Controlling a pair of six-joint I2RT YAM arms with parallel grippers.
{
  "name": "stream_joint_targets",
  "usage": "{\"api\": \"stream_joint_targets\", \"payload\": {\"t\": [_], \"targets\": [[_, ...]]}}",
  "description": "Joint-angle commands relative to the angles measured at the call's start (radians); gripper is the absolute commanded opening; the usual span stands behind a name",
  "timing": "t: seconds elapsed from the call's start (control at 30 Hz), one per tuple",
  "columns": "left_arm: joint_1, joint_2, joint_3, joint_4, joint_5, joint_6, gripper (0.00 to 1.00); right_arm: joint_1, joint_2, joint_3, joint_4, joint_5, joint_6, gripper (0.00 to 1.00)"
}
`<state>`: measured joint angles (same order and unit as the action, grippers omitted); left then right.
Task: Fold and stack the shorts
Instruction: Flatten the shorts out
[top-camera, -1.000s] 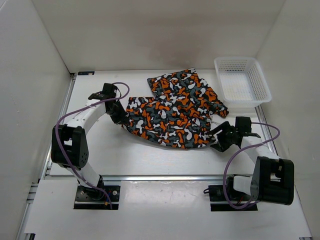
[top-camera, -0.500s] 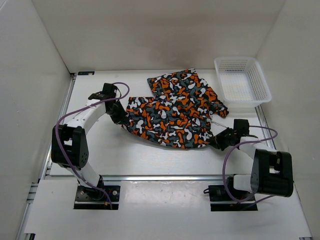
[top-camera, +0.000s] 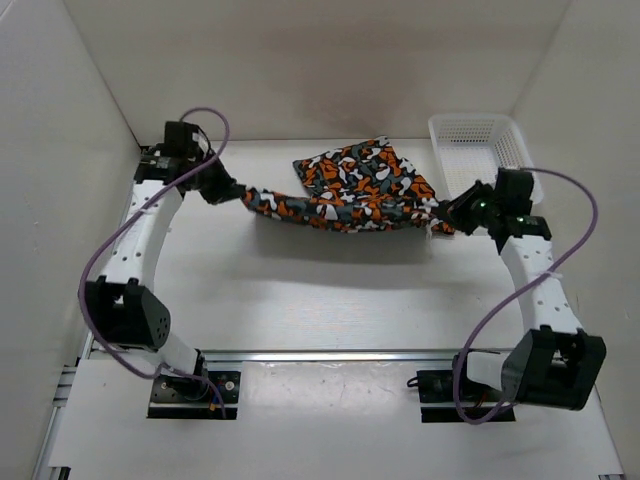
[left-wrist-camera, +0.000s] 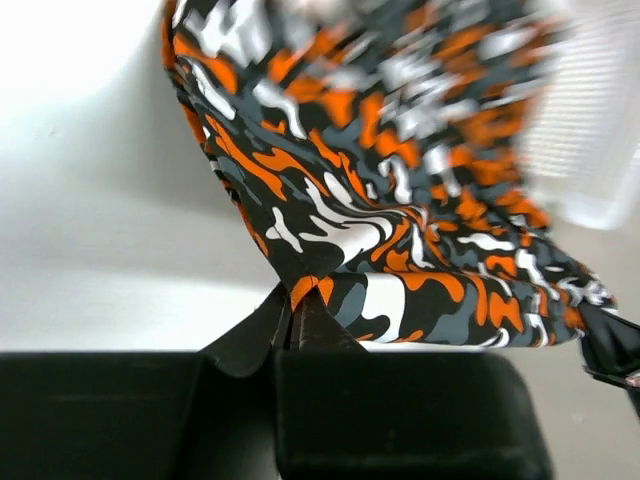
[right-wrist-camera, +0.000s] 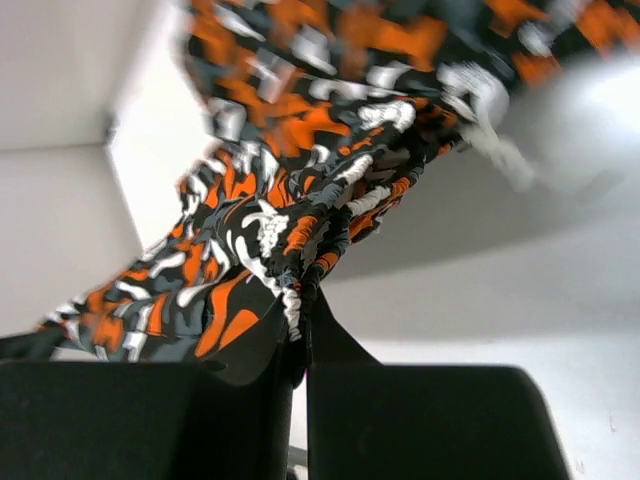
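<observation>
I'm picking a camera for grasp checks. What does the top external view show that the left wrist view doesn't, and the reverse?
Only top external: both arms entire, with the right gripper plainly at the other end of the shorts, which are slung between them. Only left wrist: the left gripper up close, closed on a fabric corner. Both: the shorts, the left gripper and the white basket, blurred in the wrist view.
</observation>
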<state>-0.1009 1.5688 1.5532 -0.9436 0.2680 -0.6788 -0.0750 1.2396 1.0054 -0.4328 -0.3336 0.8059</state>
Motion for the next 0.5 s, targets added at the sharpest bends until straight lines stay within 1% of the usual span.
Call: {"api": "stream_joint_targets", "payload": {"t": [0.0,0.03,0.1,0.13,0.17,0.2,0.27,0.3,0.33,0.4,0.43,0.47], "targets": [[0.046,-0.156,0.181,-0.067,-0.012,0.028,0.1,-0.009,-0.089,0.139,-0.153,0.01,-0.134,0.01],[0.055,-0.174,0.211,-0.076,-0.003,0.028,0.1,-0.009,-0.1,0.209,-0.17,-0.013,-0.148,0.01],[0.079,-0.243,0.276,-0.067,0.013,0.028,0.1,-0.009,-0.135,0.28,-0.225,-0.038,-0.175,0.01],[0.079,-0.266,0.3,-0.057,0.023,0.028,0.1,-0.009,-0.15,0.345,-0.244,-0.038,-0.2,0.01],[0.079,-0.286,0.327,-0.057,0.023,0.028,0.1,-0.009,-0.167,0.375,-0.257,-0.048,-0.212,0.01],[0.089,-0.306,0.388,-0.057,0.01,0.028,0.1,-0.009,-0.195,0.406,-0.288,-0.073,-0.227,0.01],[0.089,-0.351,0.451,-0.057,-0.013,0.018,0.1,-0.009,-0.219,0.5,-0.319,-0.113,-0.275,0.01],[0.089,-0.365,0.482,-0.057,-0.013,0.018,0.1,0.003,-0.251,0.527,-0.333,-0.128,-0.29,0.01],[0.089,-0.387,0.545,-0.066,-0.013,0.018,0.1,0.003,-0.271,0.55,-0.36,-0.128,-0.313,0.01],[0.089,-0.408,0.612,-0.081,-0.036,0.018,0.1,0.015,-0.325,0.591,-0.38,-0.128,-0.323,0.01],[0.089,-0.408,0.683,-0.09,-0.036,0.03,0.1,0.026,-0.339,0.605,-0.398,-0.128,-0.323,0.01],[0.089,-0.421,0.718,-0.11,-0.052,0.044,0.1,0.026,-0.351,0.631,-0.399,-0.128,-0.323,0.01]]}}
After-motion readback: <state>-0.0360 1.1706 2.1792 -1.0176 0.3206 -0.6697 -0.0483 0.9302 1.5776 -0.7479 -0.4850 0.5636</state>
